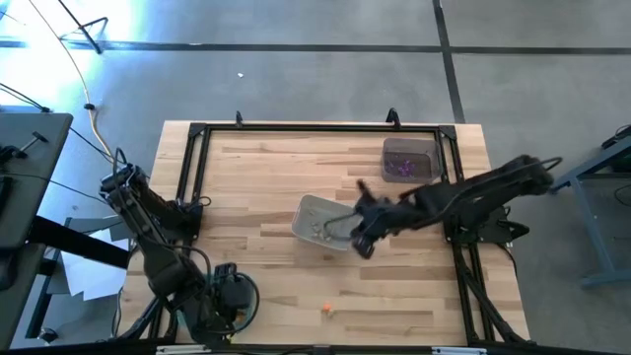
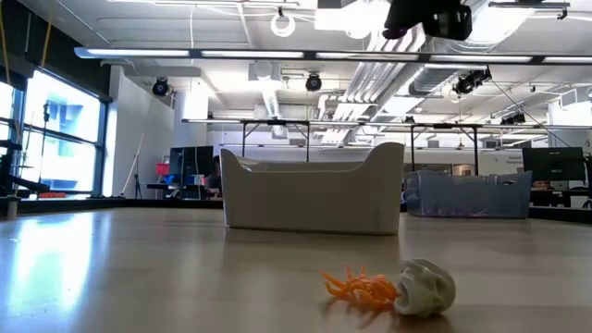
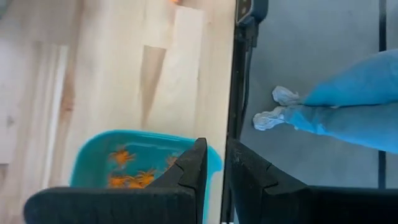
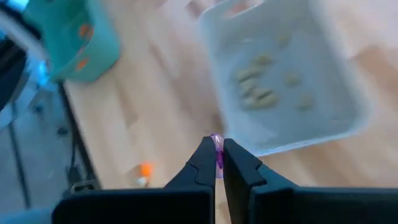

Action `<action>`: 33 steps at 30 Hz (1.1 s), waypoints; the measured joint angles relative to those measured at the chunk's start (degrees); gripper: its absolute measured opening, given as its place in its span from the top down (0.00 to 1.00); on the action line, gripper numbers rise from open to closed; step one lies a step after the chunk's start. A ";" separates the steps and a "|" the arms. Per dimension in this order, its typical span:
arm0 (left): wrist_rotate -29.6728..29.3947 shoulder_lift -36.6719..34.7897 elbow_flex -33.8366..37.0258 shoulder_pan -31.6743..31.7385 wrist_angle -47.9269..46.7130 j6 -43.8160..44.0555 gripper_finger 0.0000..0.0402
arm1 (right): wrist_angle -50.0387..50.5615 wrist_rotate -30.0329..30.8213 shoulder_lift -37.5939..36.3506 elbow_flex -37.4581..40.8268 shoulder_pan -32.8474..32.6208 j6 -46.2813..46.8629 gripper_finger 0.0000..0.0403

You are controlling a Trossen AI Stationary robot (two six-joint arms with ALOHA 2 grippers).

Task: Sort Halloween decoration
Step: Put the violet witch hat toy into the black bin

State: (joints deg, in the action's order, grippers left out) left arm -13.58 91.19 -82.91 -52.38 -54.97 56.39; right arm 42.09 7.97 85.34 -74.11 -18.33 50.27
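Beside the grey tray (image 4: 292, 81), right end effector (image 4: 217, 155) pinches a purple trinket (image 4: 218, 149)

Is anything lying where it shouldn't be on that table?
Yes: an orange trinket and a pale whitish one lie touching on the bare wooden table near its front edge, outside every tray, so apparently not yet sorted.

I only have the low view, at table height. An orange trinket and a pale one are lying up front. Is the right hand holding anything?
Observer: Yes, the right hand is shut on a purple trinket.
Operator: Where is it over the table?
Observer: From above, it is at the edge of the grey tray nearest the right arm.
Operator: What's in that tray?
Observer: Only pale trinkets, as far as the right wrist view shows.
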 joint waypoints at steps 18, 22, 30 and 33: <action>-2.69 -5.32 0.00 6.07 -12.50 -6.75 0.88 | 27.34 9.17 -14.48 -0.07 26.61 -5.24 1.00; -3.81 -6.76 0.00 9.34 -15.11 -9.86 0.88 | 33.57 13.05 -14.51 -0.07 32.96 -7.10 1.00; -8.83 -8.26 0.00 18.59 -16.31 -20.36 0.88 | 31.67 14.00 -13.37 -0.09 46.79 -22.13 0.99; -10.51 -9.17 0.00 22.06 -16.20 -21.74 0.88 | 31.55 11.25 -11.23 -0.09 52.33 -27.10 0.98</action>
State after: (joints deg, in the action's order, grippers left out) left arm -24.09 82.02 -82.91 -30.32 -71.17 34.64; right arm 73.64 19.22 74.12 -74.19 34.00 23.17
